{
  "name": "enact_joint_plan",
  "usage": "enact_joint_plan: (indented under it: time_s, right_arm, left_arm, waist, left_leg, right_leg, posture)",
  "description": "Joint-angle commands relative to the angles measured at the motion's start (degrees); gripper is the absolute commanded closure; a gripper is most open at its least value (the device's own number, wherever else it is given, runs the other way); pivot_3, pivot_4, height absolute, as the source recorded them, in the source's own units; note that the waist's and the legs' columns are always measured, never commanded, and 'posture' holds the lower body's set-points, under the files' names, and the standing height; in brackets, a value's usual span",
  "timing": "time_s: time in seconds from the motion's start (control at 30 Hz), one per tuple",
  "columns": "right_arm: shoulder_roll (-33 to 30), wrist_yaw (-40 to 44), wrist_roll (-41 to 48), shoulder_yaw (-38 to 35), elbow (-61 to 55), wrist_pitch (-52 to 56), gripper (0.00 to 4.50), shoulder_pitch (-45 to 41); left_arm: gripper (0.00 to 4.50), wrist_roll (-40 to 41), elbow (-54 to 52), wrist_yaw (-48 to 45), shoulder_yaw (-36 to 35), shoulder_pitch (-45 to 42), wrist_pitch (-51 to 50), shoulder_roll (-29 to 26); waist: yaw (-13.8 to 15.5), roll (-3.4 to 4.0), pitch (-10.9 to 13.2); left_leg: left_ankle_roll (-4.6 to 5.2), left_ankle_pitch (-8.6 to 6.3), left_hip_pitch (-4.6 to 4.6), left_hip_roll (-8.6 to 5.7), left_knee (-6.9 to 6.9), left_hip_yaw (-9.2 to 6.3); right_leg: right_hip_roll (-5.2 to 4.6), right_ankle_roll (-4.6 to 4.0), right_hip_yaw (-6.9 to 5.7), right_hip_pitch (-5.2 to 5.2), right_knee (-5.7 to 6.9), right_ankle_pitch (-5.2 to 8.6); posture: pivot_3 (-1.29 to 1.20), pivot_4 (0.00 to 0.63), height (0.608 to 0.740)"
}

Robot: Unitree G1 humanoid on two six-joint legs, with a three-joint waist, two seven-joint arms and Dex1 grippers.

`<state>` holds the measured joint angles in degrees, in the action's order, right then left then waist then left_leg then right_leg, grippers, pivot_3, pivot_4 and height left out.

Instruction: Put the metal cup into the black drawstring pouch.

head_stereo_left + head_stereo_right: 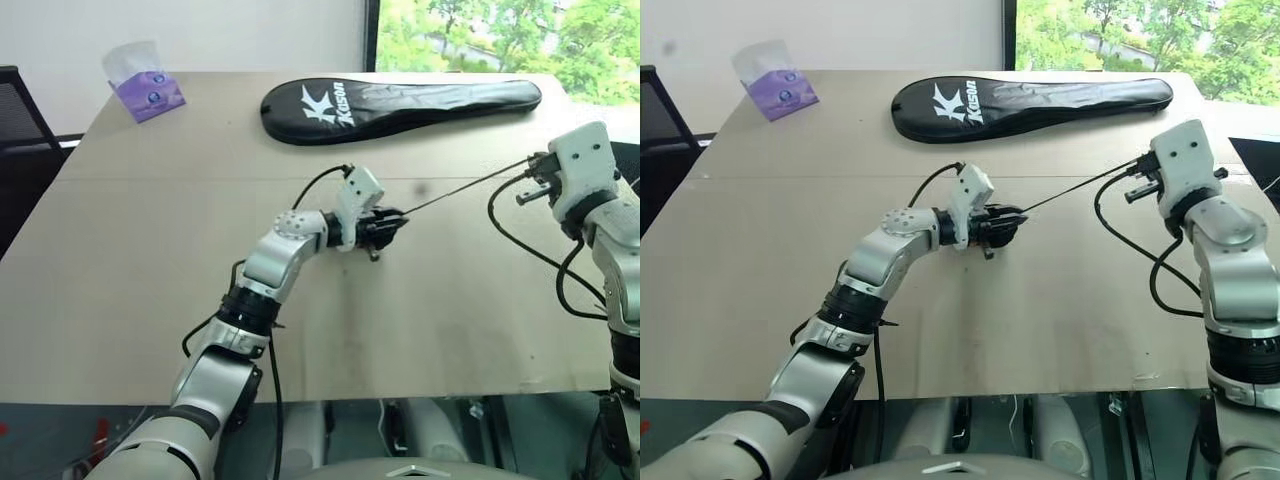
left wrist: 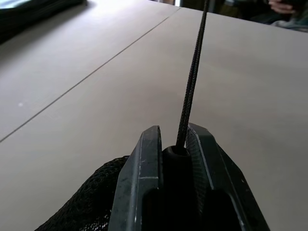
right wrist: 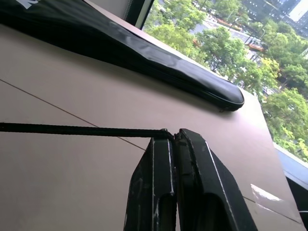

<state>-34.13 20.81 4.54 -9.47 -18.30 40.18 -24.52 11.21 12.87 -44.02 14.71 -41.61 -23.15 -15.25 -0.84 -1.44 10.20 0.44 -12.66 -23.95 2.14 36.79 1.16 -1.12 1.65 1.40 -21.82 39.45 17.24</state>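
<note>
My left gripper [image 1: 390, 228] hovers low over the middle of the table, shut on a black toggle [image 2: 175, 161] at the neck of the black drawstring pouch [image 2: 82, 207]. The pouch's black fabric bunches just under and behind the fingers. From the toggle a thin dark cord [image 1: 460, 190] runs taut up to the right, where my right gripper [image 1: 530, 172] is shut on its end. In the right wrist view the cord [image 3: 72, 129] goes straight into the closed fingertips [image 3: 161, 144]. The metal cup is out of view.
A long black racket cover [image 1: 400, 105] with white lettering lies across the far side of the table [image 1: 150, 280]. A purple tissue pack [image 1: 145, 85] stands at the far left corner. A black chair [image 1: 15, 130] is beyond the table's left edge.
</note>
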Motion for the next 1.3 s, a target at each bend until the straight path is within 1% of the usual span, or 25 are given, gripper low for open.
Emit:
enact_joint_plan:
  time_s: [0.03, 0.07, 0.1, 0.13, 0.2, 0.23, 0.27, 0.33, 0.37, 0.4, 0.43, 0.5, 0.57, 0.63, 0.7, 0.83, 0.97, 1.03, 1.1, 1.3]
  right_arm:
    - [0.81, 0.18, 1.58, -2.95, -0.77, -2.98, 4.5, 1.75]
    - [1.12, 2.31, 3.06, -2.37, -0.92, -3.15, 4.5, 3.91]
    - [1.65, 4.62, 5.21, -2.07, -1.41, -2.99, 4.18, 6.09]
    - [2.3, 6.18, 7.27, -2.32, -2.4, -2.85, 3.81, 8.35]
    - [2.79, 7.45, 9.46, -2.93, -3.89, -2.88, 3.23, 10.76]
    - [2.8, 8.48, 10.77, -3.18, -6.32, -2.9, 2.52, 13.23]
    - [2.9, 9.53, 12.25, -3.51, -8.78, -2.89, 2.19, 15.76]
    - [2.9, 11.25, 14.64, -4.01, -14.49, -3.28, 1.28, 21.42]
    - [3.14, 11.43, 15.16, -4.09, -16.62, -3.9, 0.89, 23.73]
    - [3.57, 11.28, 15.42, -4.2, -18.36, -4.74, 0.37, 25.74]
    - [4.26, 10.74, 15.75, -4.36, -19.76, -5.37, 0.06, 27.36]
    - [5.53, 10.1, 15.58, -4.01, -22.3, -7.83, 0.06, 30.61]
    - [6.8, 8.74, 13.84, -3.2, -23.96, -10.85, 0.06, 33.36]
    - [8.36, 7.07, 12.45, -2.83, -24.04, -13.5, 0.06, 34.75]
    - [9.75, 5.7, 11.72, -2.67, -23.51, -15.22, 0.06, 35.4]
    - [12.3, 3.59, 12.5, -4.1, -21.63, -16.05, 0.06, 36.53]
    - [11.68, 3.27, 9.19, -4.09, -19.57, -19.66, 0.06, 39.55]
    - [12.4, 1.01, 7.19, -4.62, -19.11, -21.14, 0.06, 40.31]
    - [12.86, -0.87, 5.39, -5.07, -18.67, -22.26, 0.06, 40.96]
    - [12.48, 0.4, 6.38, -5.76, -17.77, -23.89, 0.06, 42.6]
  left_arm:
    - [3.53, -1.11, 2.0, 0.37, -0.73, -0.66, 0.46, 0.18]
    - [3.24, -0.15, 1.48, -0.1, -1.16, -1.01, 0.08, 0.86]
    - [2.99, 0.93, 0.7, -0.43, -1.77, -1.19, -0.36, 1.47]
    - [2.53, 1.99, -0.58, -0.73, -2.54, -1.09, -0.57, 1.91]
    - [1.8, 3.0, -2.25, -1.06, -3.5, -0.7, -0.84, 2.18]
    - [1.1, 4.68, -4.22, -1.32, -4.91, 0.0, -2.3, 1.79]
    - [0.81, 6.43, -6.18, -1.56, -6.36, 0.65, -4.03, 1.24]
    - [0.74, 9.2, -11.15, -1.33, -9.26, 2.57, -7.15, -0.54]
    - [0.74, 10.32, -13.43, -0.78, -10.61, 3.53, -8.78, -1.38]
    - [0.74, 11.33, -15.61, -0.08, -11.86, 4.47, -10.32, -2.19]
    - [0.74, 11.77, -17.59, 0.95, -12.88, 5.4, -11.34, -2.94]
    - [0.74, 11.83, -21.43, 4.25, -15.54, 8.07, -12.05, -3.63]
    - [0.74, 12.01, -24.57, 7.22, -19.17, 12.33, -9.42, -3.29]
    - [0.74, 12.09, -28.06, 9.77, -22.36, 17.54, -8.18, -3.37]
    - [0.74, 13.23, -31.28, 11.18, -24.86, 22.34, -9.26, -4.04]
    - [0.74, 12.54, -35.0, 13.41, -28.24, 31.01, -6.99, -4.7]
    - [0.74, 13.11, -36.38, 15.08, -32.76, 40.18, -3.53, -4.1]
    - [0.74, 13.95, -37.05, 16.4, -35.18, 43.44, -2.81, -3.4]
    - [0.74, 13.14, -38.14, 19.28, -36.61, 45.34, -2.33, -2.73]
    - [0.74, 14.54, -41.27, 21.38, -38.14, 50.31, -1.76, -1.8]
  waist:
    - [0.03, 0.01, 0.0]
    - [0.08, 0.01, -0.01]
    - [0.14, -0.02, -0.02]
    - [0.21, -0.02, -0.03]
    - [0.19, 0.02, 0.0]
    - [0.08, 0.11, 0.05]
    - [-0.11, 0.16, 0.07]
    - [-0.23, 0.17, 0.07]
    - [-0.31, 0.17, 0.05]
    - [-0.33, 0.18, 0.05]
    - [-0.32, 0.18, 0.05]
    - [-0.12, 0.19, 0.03]
    - [0.01, 0.2, 0.02]
    - [-0.07, 0.18, 0.01]
    - [-0.09, 0.17, 0.0]
    - [0.17, 0.15, -0.01]
    - [0.27, 0.12, -0.02]
    - [0.13, 0.13, -0.02]
    - [0.09, 0.1, -0.04]
    - [0.19, 0.02, -0.11]
  left_leg:
    - [0.0, 0.0, 0.0, -0.01, 0.01, 0.02]
    - [0.0, 0.0, 0.0, -0.01, 0.02, 0.05]
    - [0.01, 0.0, 0.0, -0.01, 0.03, 0.04]
    - [0.02, -0.01, 0.0, -0.01, 0.05, 0.0]
    - [0.03, -0.02, -0.03, 0.0, 0.04, -0.07]
    - [0.03, -0.02, -0.04, 0.0, 0.04, -0.06]
    - [0.03, -0.02, -0.04, 0.0, 0.04, 0.0]
    - [0.02, -0.02, -0.02, 0.01, 0.04, 0.02]
    - [0.0, -0.01, -0.02, 0.03, 0.02, 0.0]
    - [-0.04, 0.01, 0.01, 0.08, -0.01, -0.04]
    - [-0.05, 0.02, 0.03, 0.09, -0.02, -0.04]
    - [-0.03, 0.01, 0.08, 0.07, 0.03, -0.03]
    - [0.0, -0.01, 0.11, 0.06, 0.07, -0.02]
    - [0.0, -0.01, 0.1, 0.05, 0.16, 0.0]
    - [0.0, -0.01, 0.13, 0.06, 0.22, 0.02]
    - [0.01, -0.02, 0.15, 0.07, 0.24, -0.04]
    - [0.05, -0.04, 0.14, 0.04, 0.28, -0.02]
    - [0.06, -0.05, 0.15, 0.05, 0.28, -0.01]
    - [0.06, -0.05, 0.16, 0.1, 0.27, -0.02]
    - [0.07, -0.06, 0.17, 0.08, 0.28, -0.01]
  right_leg:
    - [-0.01, 0.0, 0.0, 0.0, 0.0, 0.0]
    - [-0.01, 0.01, -0.01, 0.0, 0.0, 0.0]
    - [-0.02, 0.01, -0.03, 0.01, 0.0, 0.0]
    - [-0.01, 0.01, -0.06, 0.04, -0.02, 0.0]
    - [0.0, 0.01, -0.09, 0.04, -0.02, 0.0]
    - [0.0, 0.01, -0.07, 0.03, -0.02, 0.0]
    - [0.0, 0.01, -0.07, 0.01, 0.0, 0.0]
    - [0.0, 0.01, -0.06, 0.0, 0.01, 0.0]
    - [0.02, 0.01, -0.04, 0.0, 0.0, 0.0]
    - [0.05, 0.01, 0.01, 0.02, 0.0, 0.0]
    - [0.07, 0.01, 0.01, 0.01, 0.02, 0.01]
    - [0.06, 0.02, 0.01, 0.04, 0.07, 0.01]
    - [0.0, 0.02, 0.04, 0.09, 0.09, 0.01]
    - [0.0, 0.03, 0.06, 0.1, 0.11, 0.0]
    - [-0.01, 0.03, 0.11, 0.09, 0.22, 0.01]
    - [-0.01, 0.01, 0.05, 0.09, 0.33, 0.01]
    - [-0.08, 0.01, 0.05, 0.11, 0.31, 0.01]
    - [-0.08, 0.0, 0.07, 0.11, 0.3, 0.01]
    - [-0.15, 0.0, 0.07, 0.1, 0.31, 0.02]
    - [-0.24, -0.01, 0.04, 0.11, 0.31, 0.02]
  posture:
    - [0.0, 0.15, 0.74]
    - [0.0, 0.15, 0.74]
    - [0.0, 0.15, 0.74]
    - [0.0, 0.15, 0.74]
    - [0.0, 0.15, 0.74]
    - [0.0, 0.15, 0.74]
    - [0.0, 0.15, 0.74]
    - [0.0, 0.15, 0.74]
    - [0.0, 0.15, 0.74]
    - [0.0, 0.15, 0.74]
    - [0.0, 0.15, 0.74]
    - [0.0, 0.15, 0.74]
    - [0.0, 0.15, 0.74]
    - [0.0, 0.15, 0.74]
    - [0.0, 0.15, 0.74]
    - [0.0, 0.15, 0.74]
    - [0.0, 0.15, 0.74]
    - [0.0, 0.15, 0.74]
    - [0.0, 0.15, 0.74]
    - [0.0, 0.15, 0.74]
